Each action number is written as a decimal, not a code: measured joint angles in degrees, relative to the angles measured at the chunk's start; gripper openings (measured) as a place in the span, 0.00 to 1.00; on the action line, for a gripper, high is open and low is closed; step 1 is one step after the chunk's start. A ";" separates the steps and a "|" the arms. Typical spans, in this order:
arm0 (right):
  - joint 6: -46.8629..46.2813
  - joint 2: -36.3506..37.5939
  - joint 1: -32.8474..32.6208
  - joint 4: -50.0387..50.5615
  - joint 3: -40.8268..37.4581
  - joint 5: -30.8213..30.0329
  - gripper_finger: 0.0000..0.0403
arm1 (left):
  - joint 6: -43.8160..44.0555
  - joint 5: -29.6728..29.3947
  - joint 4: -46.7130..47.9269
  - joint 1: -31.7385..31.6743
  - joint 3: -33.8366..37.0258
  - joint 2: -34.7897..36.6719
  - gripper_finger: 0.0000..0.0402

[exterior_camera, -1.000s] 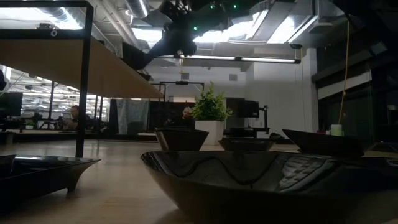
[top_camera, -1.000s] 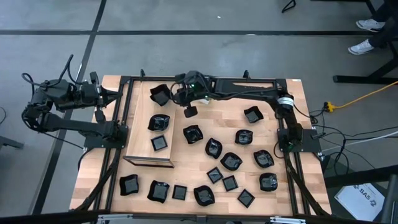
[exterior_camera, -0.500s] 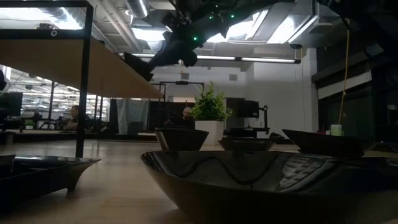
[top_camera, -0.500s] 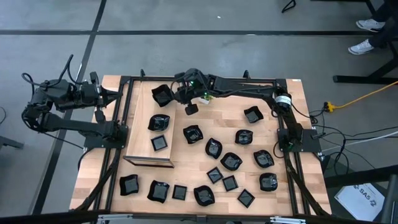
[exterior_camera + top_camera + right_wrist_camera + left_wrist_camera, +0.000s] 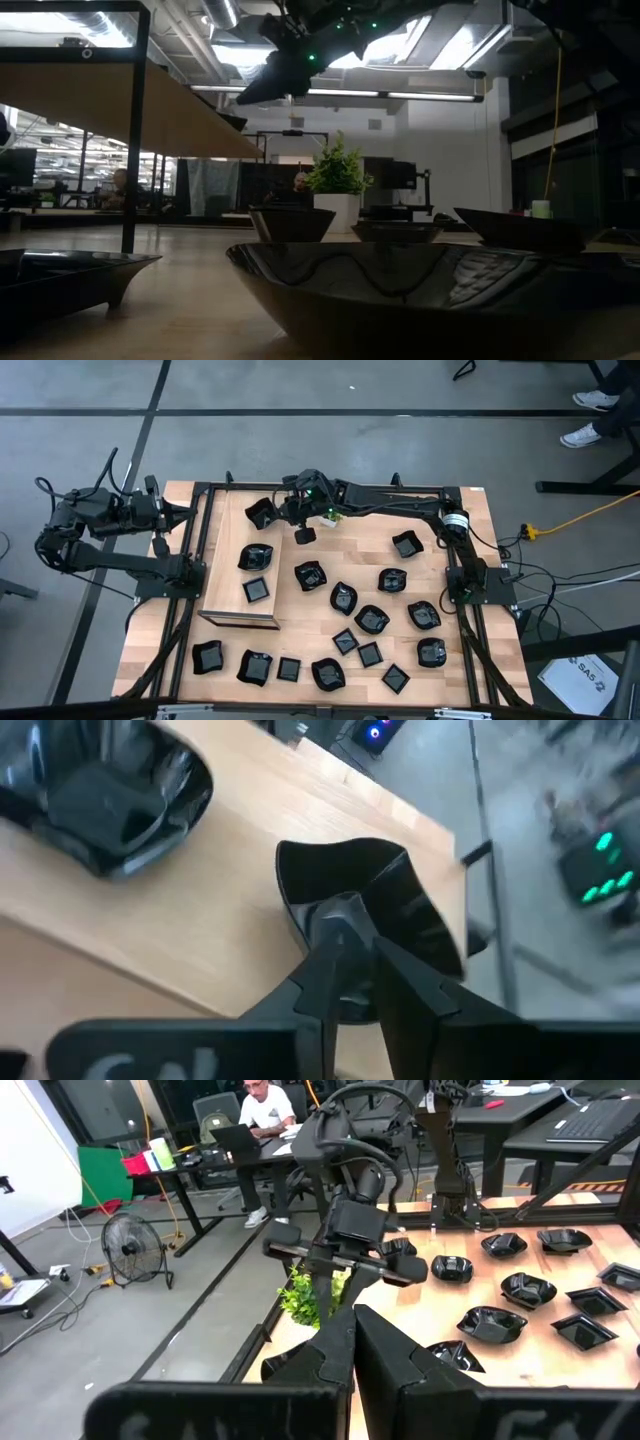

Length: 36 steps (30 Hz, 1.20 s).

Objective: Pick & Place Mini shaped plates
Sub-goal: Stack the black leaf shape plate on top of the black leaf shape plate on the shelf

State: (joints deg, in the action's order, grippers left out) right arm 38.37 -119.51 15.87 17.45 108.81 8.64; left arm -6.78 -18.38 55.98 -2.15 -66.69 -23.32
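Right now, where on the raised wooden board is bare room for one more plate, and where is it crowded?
The raised wooden board has bare wood along its left edge, beside the rounded plate and the square plate. Its far end is taken: the right gripper is at a plate there. The table right of the board is crowded with plates.
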 joint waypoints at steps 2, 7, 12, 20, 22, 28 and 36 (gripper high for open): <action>-4.00 0.77 -0.24 1.96 0.00 -0.01 0.17 | 0.01 -0.01 0.01 -0.02 0.01 0.01 0.01; -5.60 3.37 -2.29 8.27 0.02 -0.02 0.19 | 0.01 0.00 0.01 -0.01 0.00 0.01 0.01; -6.67 6.62 -5.70 15.18 0.02 0.04 0.19 | 0.01 0.01 -0.01 -0.02 -0.01 -0.01 0.01; -10.08 10.50 -11.23 21.94 0.04 -0.15 0.16 | 0.01 -0.01 0.01 0.00 0.01 0.01 0.01; -10.24 10.98 -12.53 23.12 0.04 -1.82 0.15 | 0.01 -0.01 0.01 0.00 -0.01 -0.01 0.01; -13.39 11.18 -15.58 28.36 0.04 -9.81 0.09 | 0.01 -0.01 -0.01 -0.01 0.01 0.00 0.01; -18.33 11.16 -18.20 37.94 0.04 -10.60 0.02 | 0.01 -0.01 0.01 -0.02 -0.01 0.01 0.01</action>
State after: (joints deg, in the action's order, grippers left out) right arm 20.04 -108.36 -2.33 55.39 108.86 -1.96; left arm -6.76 -18.39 55.99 -2.17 -66.70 -23.31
